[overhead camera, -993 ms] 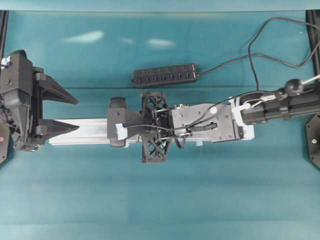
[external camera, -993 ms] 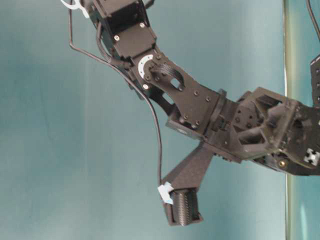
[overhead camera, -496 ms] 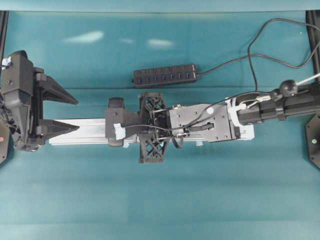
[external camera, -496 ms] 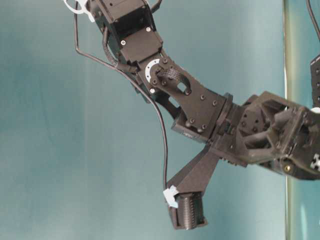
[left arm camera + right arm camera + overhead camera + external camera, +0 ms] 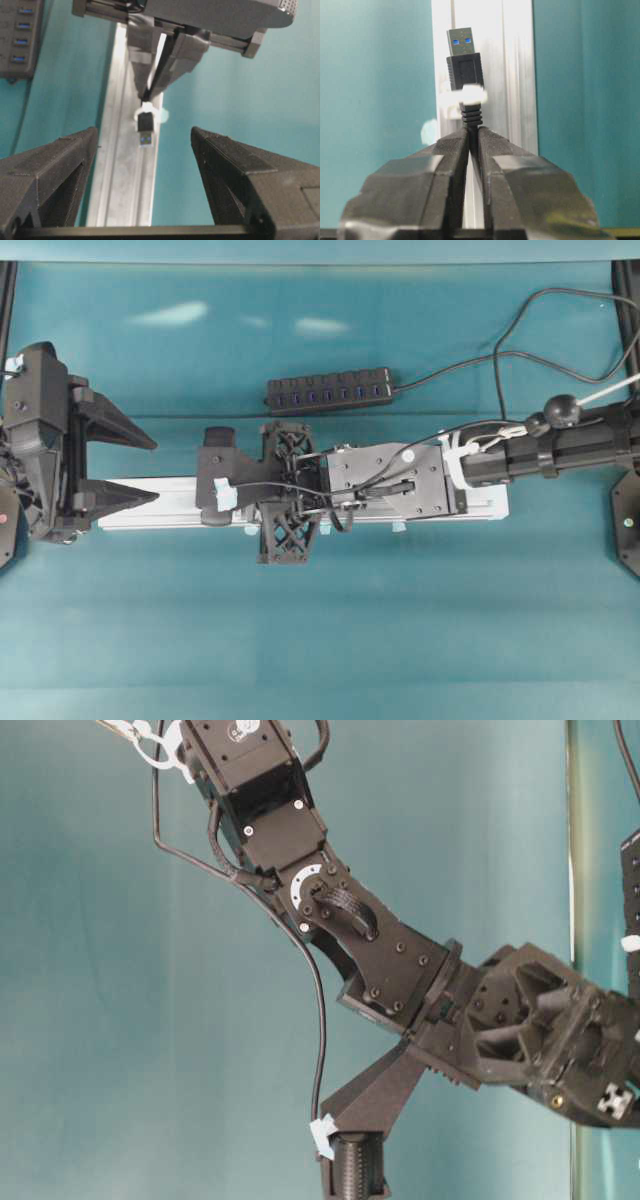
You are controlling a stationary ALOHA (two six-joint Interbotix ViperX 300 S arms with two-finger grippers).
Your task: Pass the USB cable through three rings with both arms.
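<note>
Brushed silver metal rail; matt ribbed black fingers.

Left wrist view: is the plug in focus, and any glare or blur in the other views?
Left wrist view: soft throughout, the small black USB plug and silver aluminium rail blurred. Right wrist view: plug sharp, shut right claw near the lens slightly soft. Overhead view: two pale glare patches on the teal table. Table-level view: evenly lit, no glare.

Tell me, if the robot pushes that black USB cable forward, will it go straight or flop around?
Probably both. The USB cable pokes out straight just past the right gripper, which pinches it behind the plug, so that short stub likely stays stiff enough to go through the ring. The long cord curls in loose loops in the overhead view, so it would likely flop and drag.
</note>
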